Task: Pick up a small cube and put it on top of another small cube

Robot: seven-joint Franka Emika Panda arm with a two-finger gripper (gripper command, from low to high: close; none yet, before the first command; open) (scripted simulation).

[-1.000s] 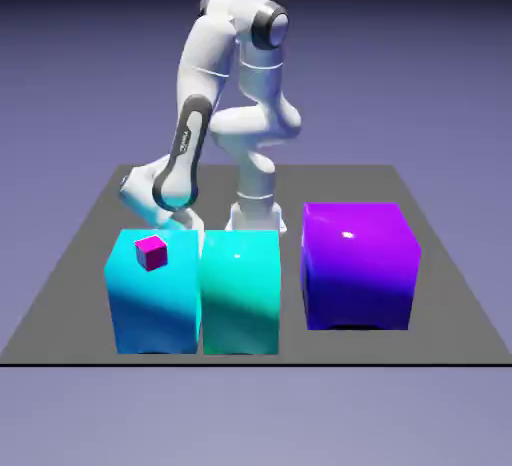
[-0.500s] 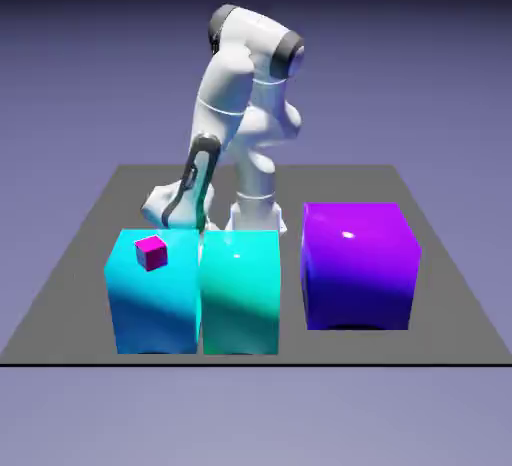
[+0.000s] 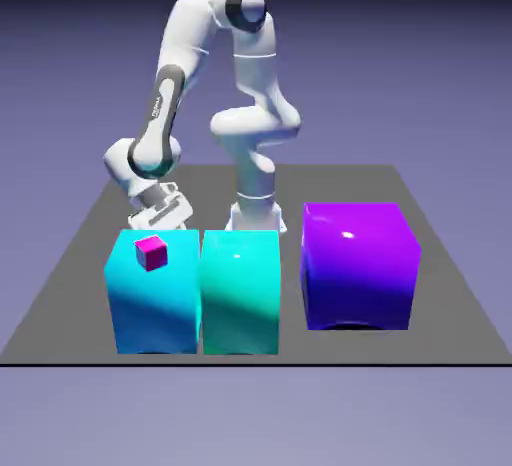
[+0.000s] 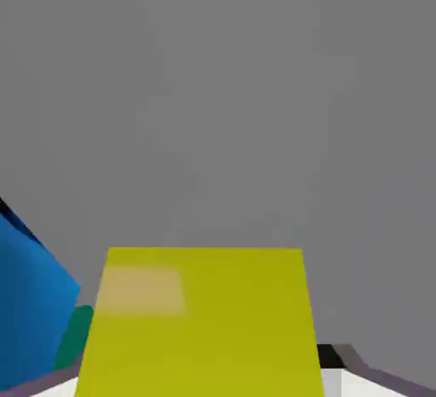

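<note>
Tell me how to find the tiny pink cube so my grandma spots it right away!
Look for the big bright blue block at the exterior view's left end of the row of three blocks. On its top sits the tiny pink cube, turned a bit askew. It's far smaller than the big blocks, and the only pink thing there.

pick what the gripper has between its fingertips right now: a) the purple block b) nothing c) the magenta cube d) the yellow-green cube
d, the hand view shows the yellow-green cube large between the gripper's fingertips, with the grey tabletop beyond it.
</note>
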